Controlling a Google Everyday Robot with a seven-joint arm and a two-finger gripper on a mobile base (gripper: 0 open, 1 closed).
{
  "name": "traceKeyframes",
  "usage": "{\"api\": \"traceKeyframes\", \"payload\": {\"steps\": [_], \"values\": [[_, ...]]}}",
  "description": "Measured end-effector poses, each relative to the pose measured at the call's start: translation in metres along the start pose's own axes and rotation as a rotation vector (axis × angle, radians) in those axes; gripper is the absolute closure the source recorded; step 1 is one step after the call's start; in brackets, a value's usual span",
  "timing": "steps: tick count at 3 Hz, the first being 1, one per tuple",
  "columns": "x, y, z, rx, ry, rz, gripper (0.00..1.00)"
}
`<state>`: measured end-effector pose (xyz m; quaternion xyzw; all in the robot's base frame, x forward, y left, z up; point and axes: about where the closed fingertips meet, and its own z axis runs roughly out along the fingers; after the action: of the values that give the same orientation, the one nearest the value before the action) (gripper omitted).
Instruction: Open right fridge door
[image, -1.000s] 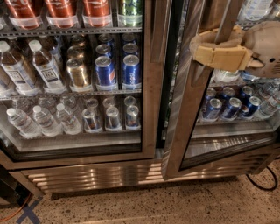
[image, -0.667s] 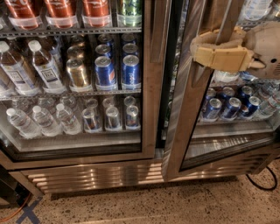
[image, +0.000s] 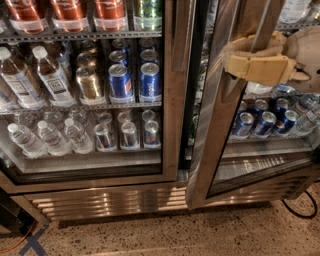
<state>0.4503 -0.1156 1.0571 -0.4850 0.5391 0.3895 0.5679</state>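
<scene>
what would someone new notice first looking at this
The right fridge door stands ajar, its steel frame angled out towards the camera at centre right. The tan gripper sits against that door's upper part, top right of the view. Behind the closed left door, blue cans and water bottles fill the shelves.

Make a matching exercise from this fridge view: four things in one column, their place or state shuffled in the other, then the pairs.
1. right fridge door
2. left fridge door
3. claw
4. clear water bottles

A. lower shelf, far left
B. shut
C. swung ajar
D. upper right, against the steel frame

Pairs: 1-C, 2-B, 3-D, 4-A.
</scene>
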Motion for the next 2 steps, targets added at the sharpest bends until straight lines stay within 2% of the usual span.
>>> {"api": "traceKeyframes", "payload": {"steps": [1, 2], "values": [[0.0001, -0.0005, -0.0018, 0.0, 0.0, 0.0, 1.0], [-0.0016, 0.0062, -0.0036, 0.023, 0.012, 0.003, 1.0]]}}
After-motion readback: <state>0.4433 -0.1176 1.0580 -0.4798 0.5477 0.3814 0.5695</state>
